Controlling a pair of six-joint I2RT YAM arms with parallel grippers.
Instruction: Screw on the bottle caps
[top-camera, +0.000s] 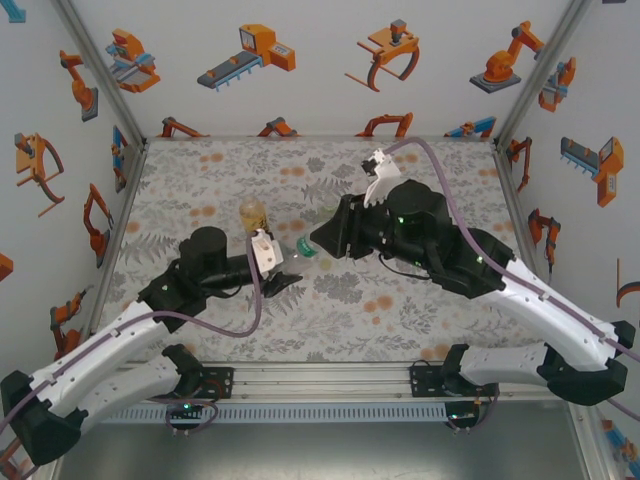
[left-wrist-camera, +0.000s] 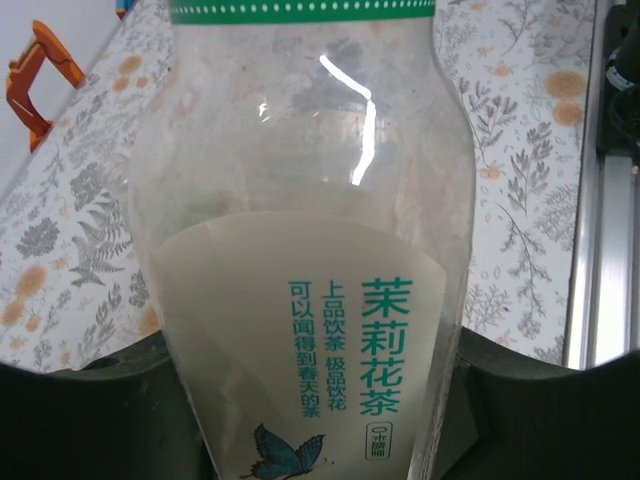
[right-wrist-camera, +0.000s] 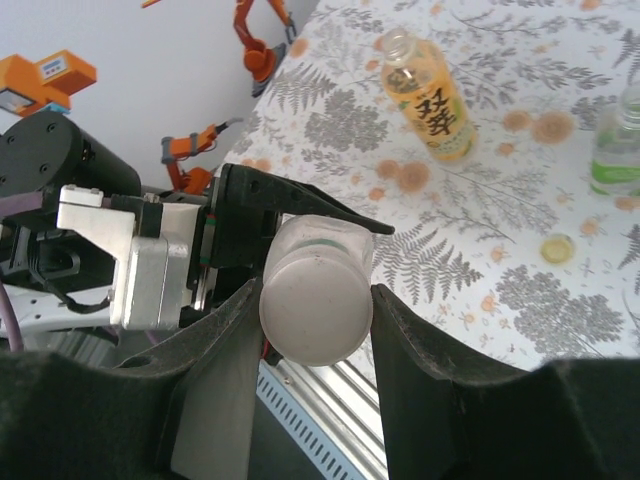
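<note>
While the clear bottle (left-wrist-camera: 300, 250) is clamped in the left hand (left-wrist-camera: 310, 400), its white cap (right-wrist-camera: 315, 310) is pinched by the right hand (right-wrist-camera: 315, 295), above the counter (top-camera: 350, 320).

The tabletop (top-camera: 330, 300) shows grey ferns and orange blossoms. The clear bottle (left-wrist-camera: 300, 200) has a green dotted band, teal lettering and a blue butterfly on cream. In the right wrist view the white cap (right-wrist-camera: 315, 300) sits at centre, the amber bottle (right-wrist-camera: 425, 95) with its yellow label at one o'clock, and the yellow cap (right-wrist-camera: 556, 248) at three o'clock.
</note>
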